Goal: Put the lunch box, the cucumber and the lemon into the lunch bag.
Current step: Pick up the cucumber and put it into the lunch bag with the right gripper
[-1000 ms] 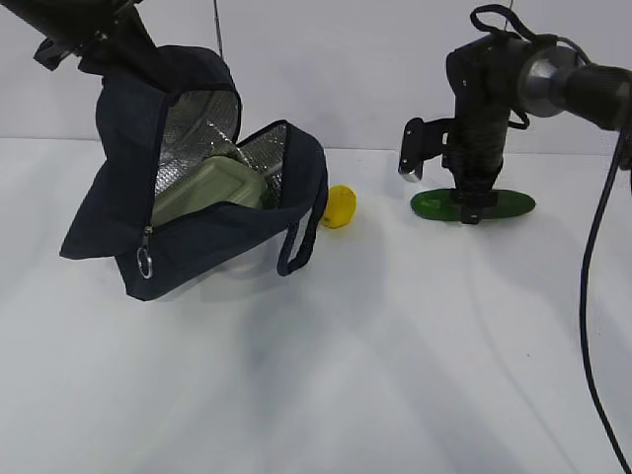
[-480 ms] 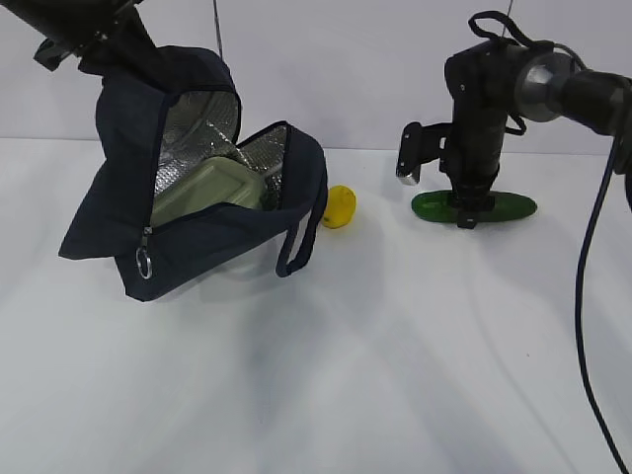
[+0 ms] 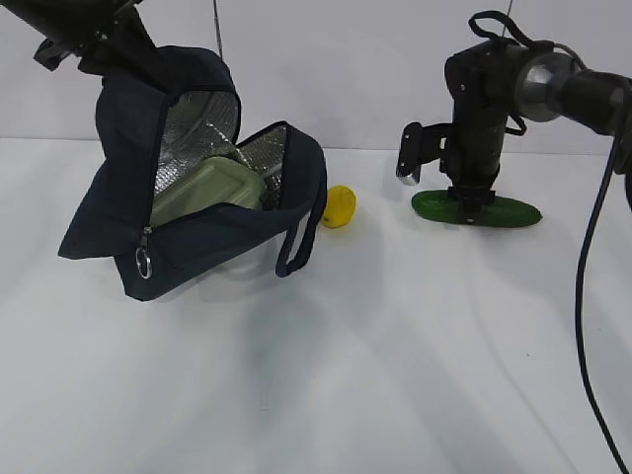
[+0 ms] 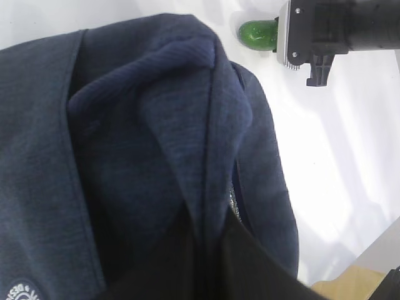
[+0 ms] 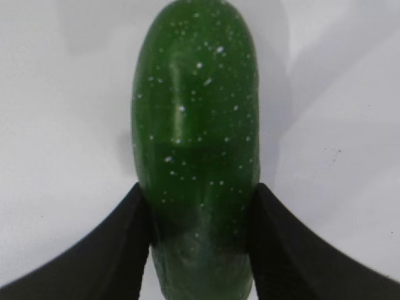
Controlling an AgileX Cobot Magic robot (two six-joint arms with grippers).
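A: Status, R gripper (image 3: 471, 202)?

B: Vertical over the cucumber (image 3: 477, 208); jaws straddle it at mid-length; in the right wrist view both black fingers (image 5: 115, 250) press the cucumber's sides, no gap visible; cucumber lies flat on the white table (image 3: 395, 355), long axis running left-right in the exterior view.

A: L gripper?

B: Its fingertips are hidden by fabric, top left of the exterior view; jaws closed down tight, pinching the top fabric of the navy lunch bag (image 3: 197, 237); bag hangs from that point with its base on the table, mouth unzipped toward the camera, foil lining showing.

A: Lunch box (image 3: 212, 188)?

B: Inside the bag, tilted, green lid facing out; partly covered by the front flap.

A: Lemon (image 3: 339, 206)?

B: On the table just beside the bag's right end, near the hanging handle loop (image 3: 301, 242); between bag and cucumber, well apart from the cucumber.

A: Zipper?

B: Metal ring pull (image 3: 144, 264) hangs at the lower left of the opening.
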